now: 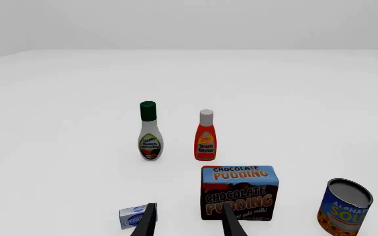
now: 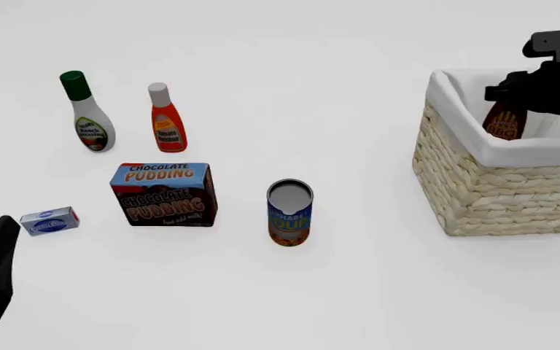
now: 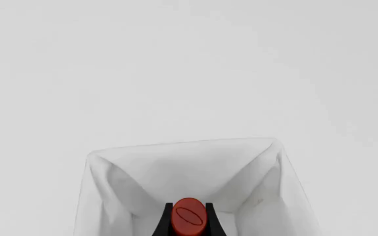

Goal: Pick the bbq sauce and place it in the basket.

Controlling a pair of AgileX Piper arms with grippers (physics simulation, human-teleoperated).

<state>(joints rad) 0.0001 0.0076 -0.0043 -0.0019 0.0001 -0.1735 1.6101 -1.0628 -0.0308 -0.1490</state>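
The dark sauce [image 2: 503,122], red-capped, hangs upright inside the lined wicker basket [image 2: 494,197], gripped at its neck.

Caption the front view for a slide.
Right end effector holds the bbq sauce inside the basket.

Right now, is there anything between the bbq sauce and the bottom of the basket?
Nothing visible. The right gripper holds the bbq sauce by its neck, already inside the basket. In the right wrist view only white lining shows around the bottle; the floor directly under it is hidden.
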